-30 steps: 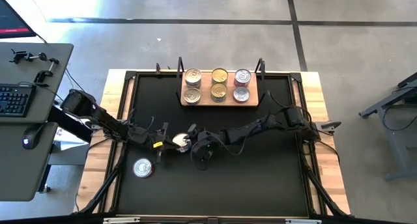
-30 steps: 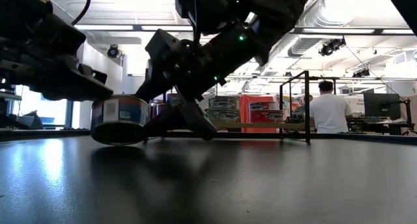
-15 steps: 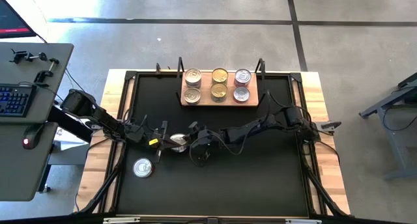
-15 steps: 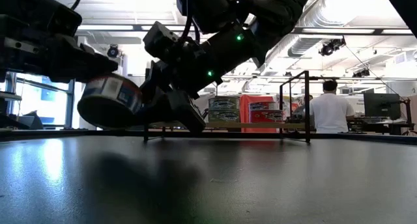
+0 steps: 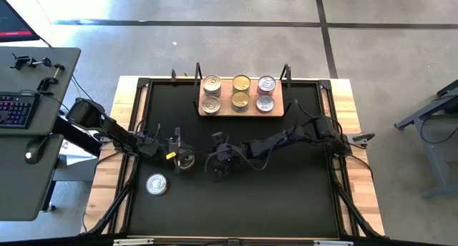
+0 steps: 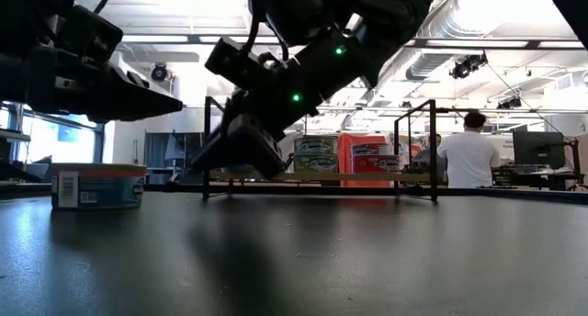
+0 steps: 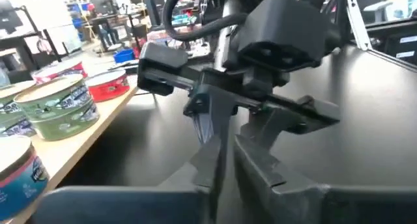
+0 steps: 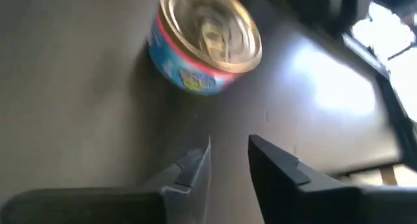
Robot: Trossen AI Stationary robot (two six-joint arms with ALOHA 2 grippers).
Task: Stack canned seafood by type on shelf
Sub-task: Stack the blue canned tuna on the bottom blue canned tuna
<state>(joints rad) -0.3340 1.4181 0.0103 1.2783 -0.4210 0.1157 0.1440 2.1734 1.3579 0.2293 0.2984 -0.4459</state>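
One tin of the canned seafood [image 5: 188,161] [image 6: 98,186] stands upright on its base on the black mat. My left gripper [image 5: 180,157] [image 6: 170,105] hovers just above it with its fingers [image 7: 208,162] nearly together and nothing between them. My right gripper [image 5: 217,162] [image 6: 243,155] is a little to the tin's right, above the mat, its fingers [image 8: 195,162] a narrow gap apart and empty. A second tin [image 5: 157,184] stands near the mat's left front. The shelf [image 5: 243,113] holds several tins [image 5: 241,92] in two rows.
The shelf's black wire posts [image 6: 432,151] rise at the table's far side. In the right wrist view a blue-and-red labelled tin [image 8: 205,45] sits on the mat ahead of the fingers. A person [image 6: 464,155] stands in the room behind. Bare mat [image 5: 286,196] lies at the front right.
The tin that hung lifted between my two grippers has tipped over to one side, dropped, and now stands upright on the mat, a little farther toward the table's left. Both grippers stay above the mat, clear of it.
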